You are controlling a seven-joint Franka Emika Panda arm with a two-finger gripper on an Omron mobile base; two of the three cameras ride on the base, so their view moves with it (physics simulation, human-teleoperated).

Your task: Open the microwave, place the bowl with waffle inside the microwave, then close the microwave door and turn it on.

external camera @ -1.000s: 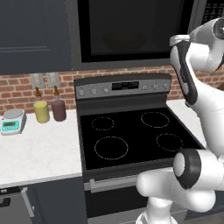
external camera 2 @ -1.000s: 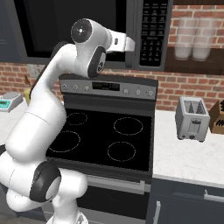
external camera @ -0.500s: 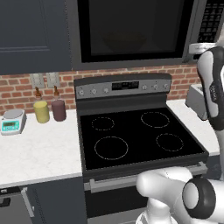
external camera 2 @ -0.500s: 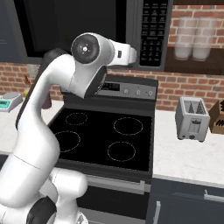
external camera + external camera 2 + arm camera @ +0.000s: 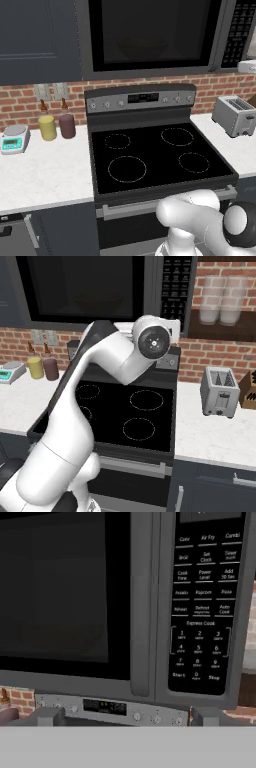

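The microwave [image 5: 150, 35] [image 5: 85, 286] hangs above the stove with its microwave door [image 5: 65, 587] closed. The door's long bar handle [image 5: 142, 602] runs beside the button panel [image 5: 202, 607] [image 5: 175, 286]. Behind the dark glass, a dim rounded brown shape that looks like the bowl [image 5: 141, 47] [image 5: 100, 303] is just visible. The waffle is hidden. My gripper [image 5: 127, 719] [image 5: 172, 327] [image 5: 247, 66] is open and empty. It hovers in front of the microwave's lower right corner, facing the handle and panel and touching nothing.
A black stove [image 5: 155, 155] lies below, with a silver toaster [image 5: 219, 392] on the right counter. Yellow and maroon canisters [image 5: 56, 126] and a small scale [image 5: 13, 138] stand on the left counter. My white arm [image 5: 105, 366] arches over the burners.
The arm has swung down and to the right, leaving most of the left base view. The hand has dropped a little toward the microwave's lower right corner. Its jaws have stayed open.
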